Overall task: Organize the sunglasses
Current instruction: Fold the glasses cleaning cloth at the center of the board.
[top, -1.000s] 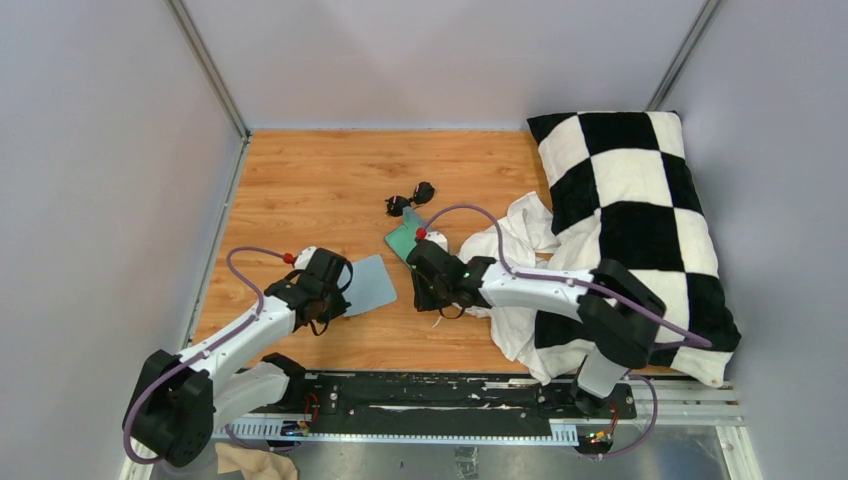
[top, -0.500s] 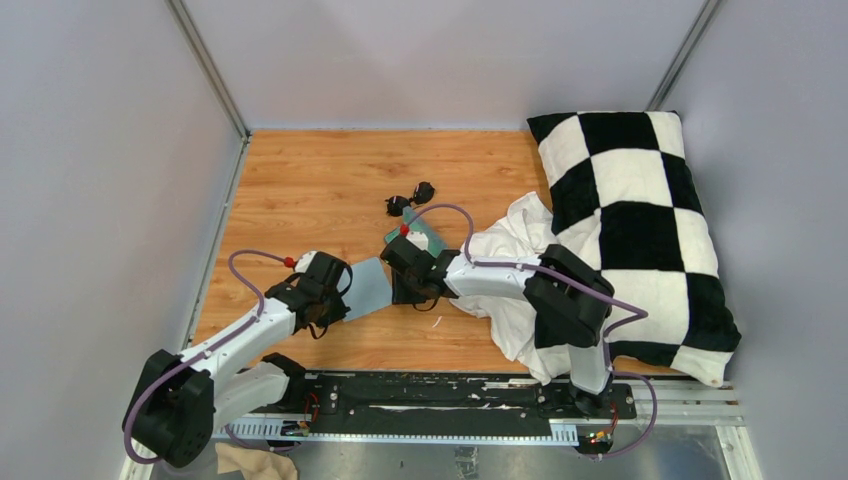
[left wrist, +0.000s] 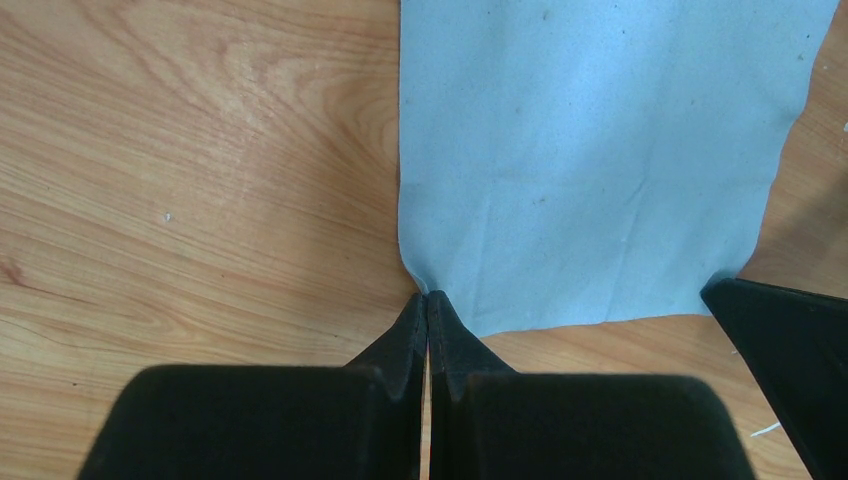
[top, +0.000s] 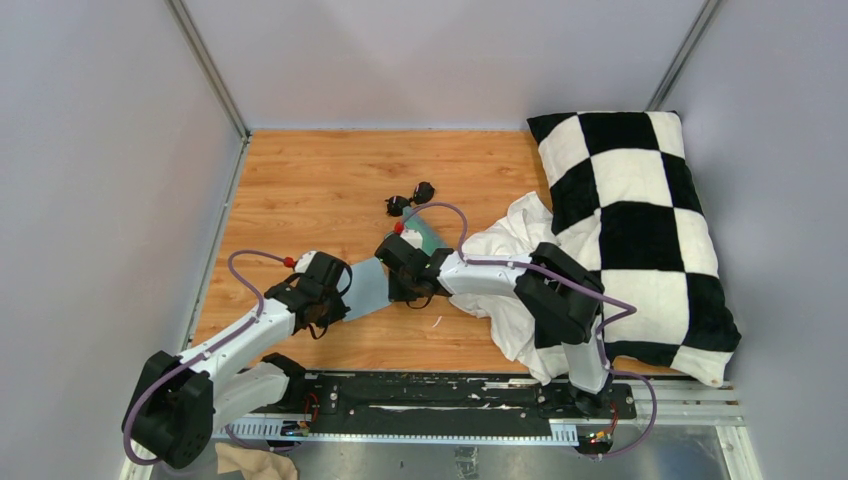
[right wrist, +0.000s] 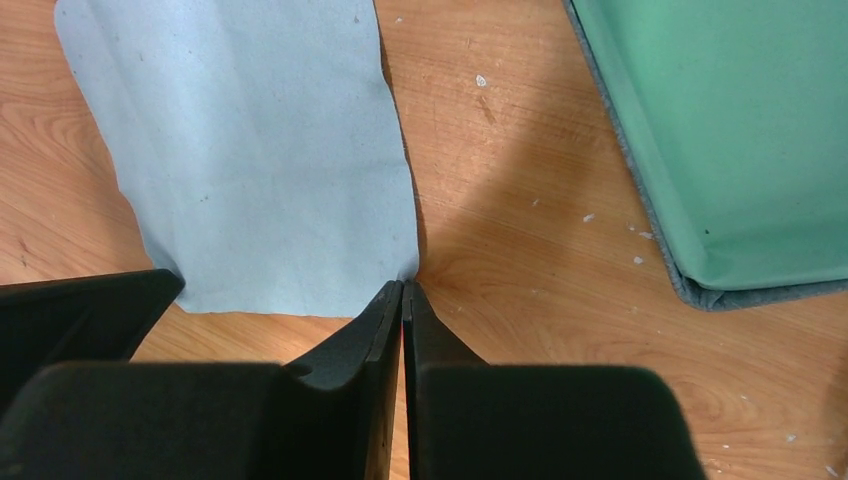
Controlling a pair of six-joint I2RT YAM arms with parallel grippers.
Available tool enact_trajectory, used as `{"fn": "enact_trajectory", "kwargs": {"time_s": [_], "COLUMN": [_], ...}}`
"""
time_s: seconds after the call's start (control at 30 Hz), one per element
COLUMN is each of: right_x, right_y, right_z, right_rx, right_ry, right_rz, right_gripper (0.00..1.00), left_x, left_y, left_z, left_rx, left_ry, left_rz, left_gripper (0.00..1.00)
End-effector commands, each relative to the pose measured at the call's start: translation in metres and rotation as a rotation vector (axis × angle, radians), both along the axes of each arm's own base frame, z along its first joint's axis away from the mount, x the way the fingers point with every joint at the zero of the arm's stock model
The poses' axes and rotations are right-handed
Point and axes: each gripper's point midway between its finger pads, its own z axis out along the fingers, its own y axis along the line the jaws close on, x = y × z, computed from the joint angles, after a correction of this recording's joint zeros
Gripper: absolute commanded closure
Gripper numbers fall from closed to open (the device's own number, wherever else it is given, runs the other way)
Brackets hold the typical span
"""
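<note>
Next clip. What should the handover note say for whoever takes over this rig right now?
Left hand: shut on one corner of the grey-blue cloth.
Right hand: shut on the corner at the other end of the same edge; the cloth lies flat on the table.
Sunglasses: on the table beyond the case, untouched.
Case: open, teal-green inside; the part in view is empty.
Done: cloth pinched by both hands.
Left: likely deal with the cloth, then put the sunglasses in the case.
</note>
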Motion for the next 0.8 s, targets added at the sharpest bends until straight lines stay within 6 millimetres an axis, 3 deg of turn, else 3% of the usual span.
{"fn": "enact_trajectory", "kwargs": {"time_s": [0.0, 0.07, 0.27, 0.6, 0.77], "right_x": [-0.016, -0.017, -0.02, -0.046, -0.044], "right_y": [-0.012, -0.012, -0.025, -0.039, -0.039], "right_z": [-0.025, -0.024, -0.017, -0.005, 0.001], "right_rx": [-0.073, -0.068, -0.068, -0.043, -0.046], "right_ry": [0.037, 0.035, 0.011, 0.021, 0.005], "right_rz": [0.031, 0.031, 0.033, 0.064, 0.066], "right_gripper": [0.93, 1.0, 1.0, 1.0, 1.0], "left_x": [-0.003, -0.003, -0.007, -0.024, -0.023], "left_y": [0.001, 0.0, -0.007, -0.022, -0.018], "left_z": [-0.002, -0.003, 0.0, 0.006, 0.01], "left_rx": [0.008, 0.003, -0.028, -0.146, -0.126], "left_ry": [0.001, 0.005, 0.013, 0.01, 0.004], "left_rz": [-0.014, -0.023, -0.066, -0.109, -0.102], "left_gripper": [1.0, 1.0, 1.0, 1.0, 1.0]}}
